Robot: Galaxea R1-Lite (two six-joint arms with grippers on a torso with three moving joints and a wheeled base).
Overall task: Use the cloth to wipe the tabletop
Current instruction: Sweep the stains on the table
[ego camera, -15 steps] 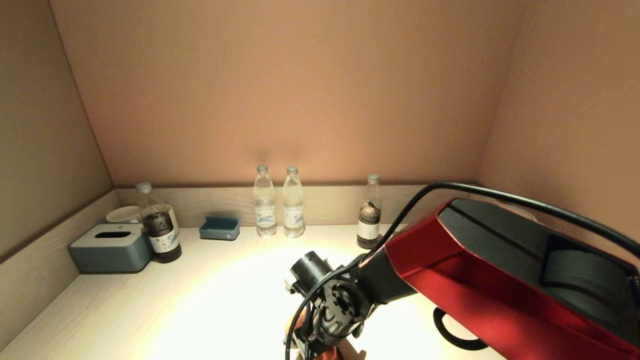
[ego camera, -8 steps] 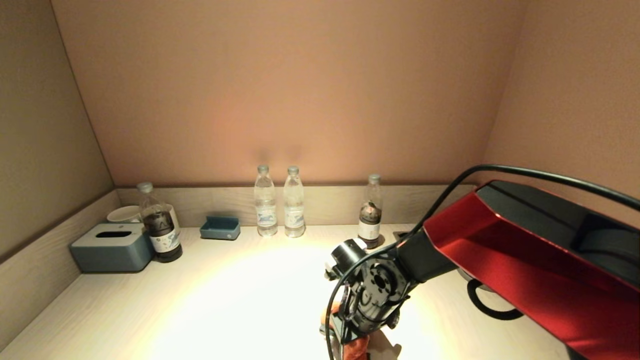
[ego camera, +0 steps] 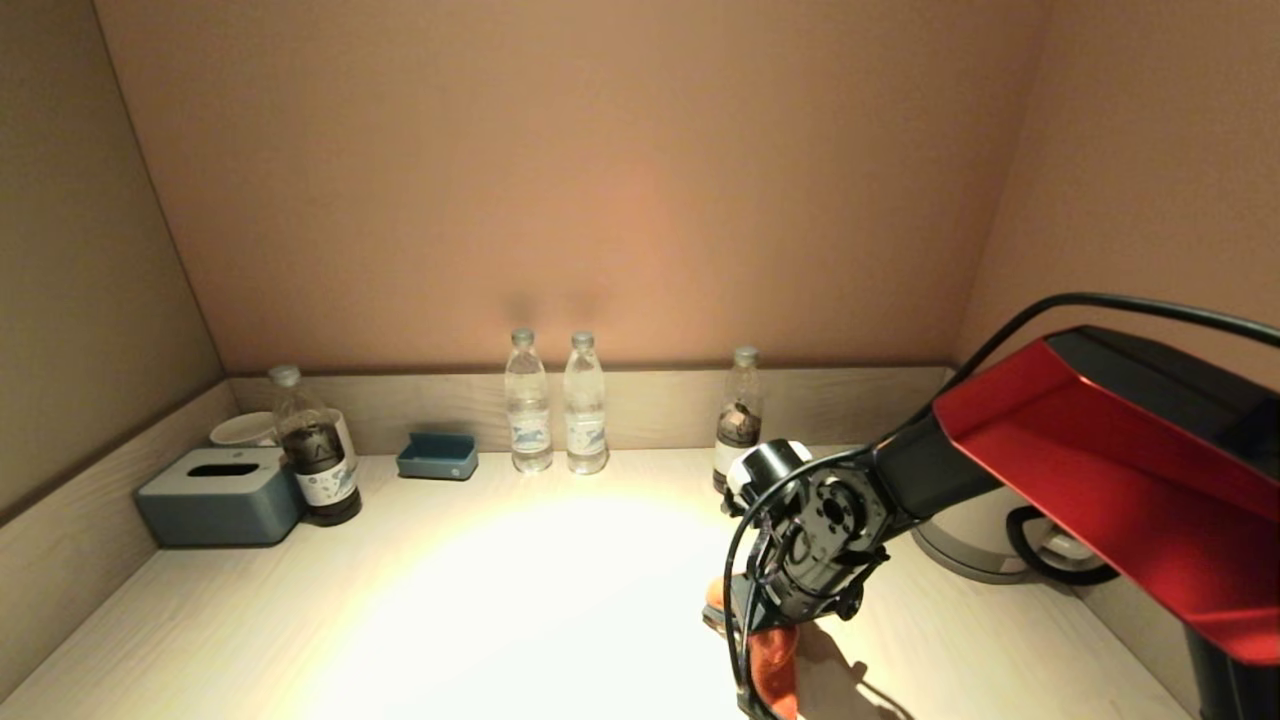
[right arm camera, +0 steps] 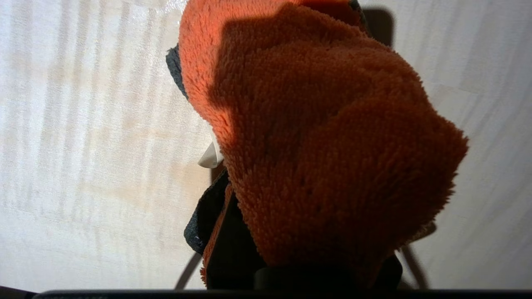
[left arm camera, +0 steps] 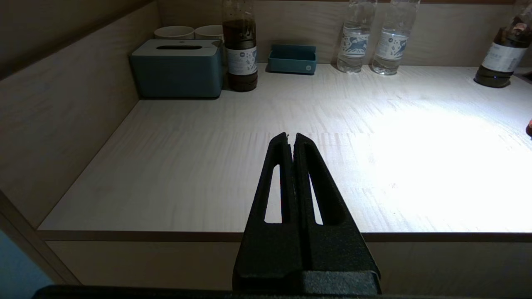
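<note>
Right gripper (ego camera: 768, 655) reaches down over the tabletop (ego camera: 480, 600) near its front edge, toward the right side, wrapped in the orange cloth (ego camera: 775, 668); its fingers are clamped on the fabric. In the right wrist view the cloth (right arm camera: 316, 141) bulges over the gripper with pale wood grain showing on both sides of it, and a small white tag pokes out at its edge. Left gripper (left arm camera: 291, 139) hangs just off the front edge near the left corner, its two black fingers pressed together with nothing between them.

Along the back edge stand two clear water bottles (ego camera: 556, 405) side by side, a dark bottle (ego camera: 738, 420) to their right, a small blue tray (ego camera: 438, 456), and another dark bottle (ego camera: 315, 450) just beside a grey-blue tissue box (ego camera: 220, 495) in the back left corner. A kettle (ego camera: 985, 525) sits near the right edge, partly hidden behind the red arm.
</note>
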